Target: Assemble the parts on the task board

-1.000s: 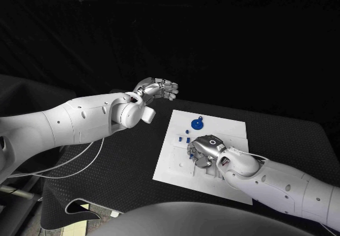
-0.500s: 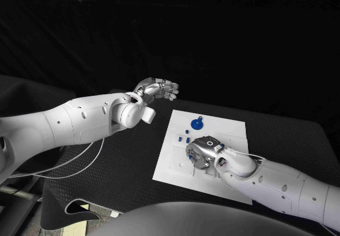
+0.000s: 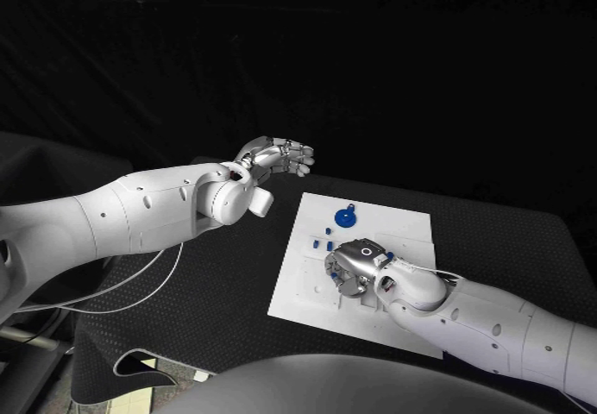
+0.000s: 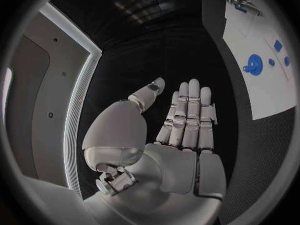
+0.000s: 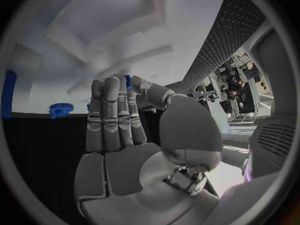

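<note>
Table (image 3: 186, 285): black and cloth-covered, with the whole job laid out on it in front of the robot.

Task board (image 3: 373, 226): the white plate lies flat in the middle of the table, tilted a little to the robot's view, nearer the right arm than the left, so the right side can reach it easily.

Left hand (image 3: 276, 157): it hangs in the air beyond the board's far left corner, well apart from the board. In the left wrist view the fingers (image 4: 187, 112) are straight and side by side, the thumb off to one side, and nothing is in the palm. I judge it is parked out of the way while the other side works.

Right hand (image 3: 358, 267): it is low over the middle of the board, palm down, touching or nearly touching the plate. In the right wrist view the fingers (image 5: 112, 115) stand straight with a small blue piece (image 5: 128, 81) showing at the tips; whether it is pinched or only behind them I cannot tell.

Blue knob (image 3: 345, 215): the round part sits on the board's far end, just beyond the right hand.

Small blue parts (image 3: 321, 244): several sit along the board's left side, beside the right hand, not yet gathered.
</note>
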Tool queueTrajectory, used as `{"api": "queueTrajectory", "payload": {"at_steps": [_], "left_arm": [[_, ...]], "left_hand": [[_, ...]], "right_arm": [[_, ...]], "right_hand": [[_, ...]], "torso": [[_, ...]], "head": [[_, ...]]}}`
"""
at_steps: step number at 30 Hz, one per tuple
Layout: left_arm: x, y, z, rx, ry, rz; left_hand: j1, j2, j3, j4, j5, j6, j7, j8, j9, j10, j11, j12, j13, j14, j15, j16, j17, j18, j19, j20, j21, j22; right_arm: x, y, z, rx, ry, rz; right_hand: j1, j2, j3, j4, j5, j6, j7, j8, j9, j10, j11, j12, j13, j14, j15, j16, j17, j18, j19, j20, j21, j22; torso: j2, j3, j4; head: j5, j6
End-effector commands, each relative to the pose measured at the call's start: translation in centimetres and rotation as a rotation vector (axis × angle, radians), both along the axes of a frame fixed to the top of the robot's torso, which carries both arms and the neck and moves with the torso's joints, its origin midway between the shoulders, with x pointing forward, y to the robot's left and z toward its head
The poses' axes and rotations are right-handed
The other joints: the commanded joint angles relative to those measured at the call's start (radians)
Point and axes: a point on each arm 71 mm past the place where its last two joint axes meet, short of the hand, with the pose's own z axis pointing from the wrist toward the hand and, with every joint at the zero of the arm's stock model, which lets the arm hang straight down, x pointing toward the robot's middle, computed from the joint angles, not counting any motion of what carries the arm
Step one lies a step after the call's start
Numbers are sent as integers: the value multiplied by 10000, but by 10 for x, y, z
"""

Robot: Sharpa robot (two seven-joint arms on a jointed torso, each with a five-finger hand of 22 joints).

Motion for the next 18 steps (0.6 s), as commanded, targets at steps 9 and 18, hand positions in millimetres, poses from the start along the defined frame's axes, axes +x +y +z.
{"api": "queueTrajectory", "payload": {"at_steps": [9,18], "left_arm": [[0,-1,1,-136,-1,-138],[0,1,1,-117,2,-100]], "left_hand": [[-89,0,-9,67,10,-93,8,36,-11,-51,9,-45,-12,23,72,-66,27,150,-18,88,-40,12],[-90,-3,-11,69,10,-97,10,36,-13,-53,10,-46,-13,24,73,-74,37,150,-18,89,-43,15]], "right_arm": [[-5,-6,-6,57,388,-82],[-8,-10,3,651,51,-231]], "right_hand": [[-458,-904,-248,267,239,-684,384,-500,-194,-780,322,-620,-134,-41,191,-181,-17,81,-164,94,90,236],[-646,-1258,-945,150,430,-1222,634,-811,-383,-1445,536,-889,-323,-141,379,-61,105,81,-276,96,242,241]], "torso": [[-2,-2,-6],[0,2,-13]], "head": [[4,1],[6,1]]}}
